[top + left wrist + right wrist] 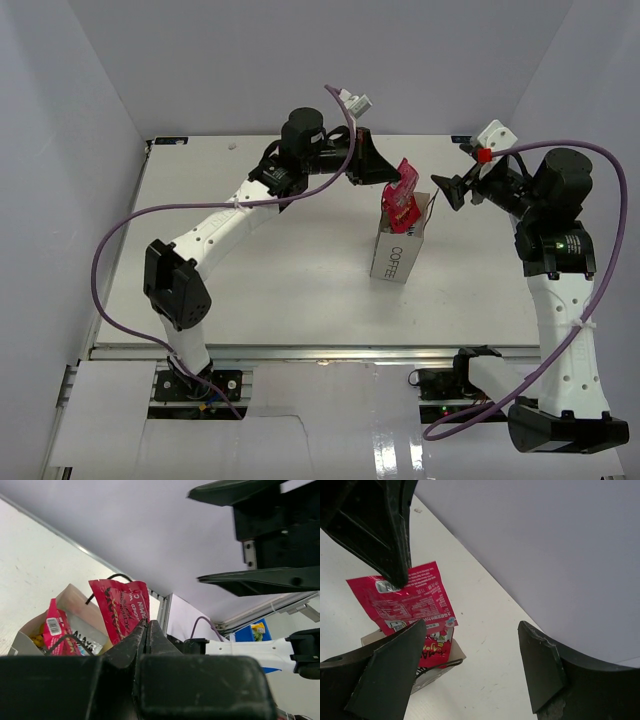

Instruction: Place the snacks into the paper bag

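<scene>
The red packet [402, 188] is gripped in the clenched left fingers [378, 162]. Its long axis hangs downward, directly over the open mouth of the paper bag [398, 255] (other snacks [55, 627] already lie inside). The right fingers [390, 675] are spread and empty, just beside the bag.

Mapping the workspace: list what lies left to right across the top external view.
From the left: left arm's elbow → left tool, shut on a red snack packet → right tool, open → right arm's elbow. The paper bag overlaps the packet, so it is omitted.

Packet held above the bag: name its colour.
Red-pink; the packet shows best in the right wrist view.
</scene>
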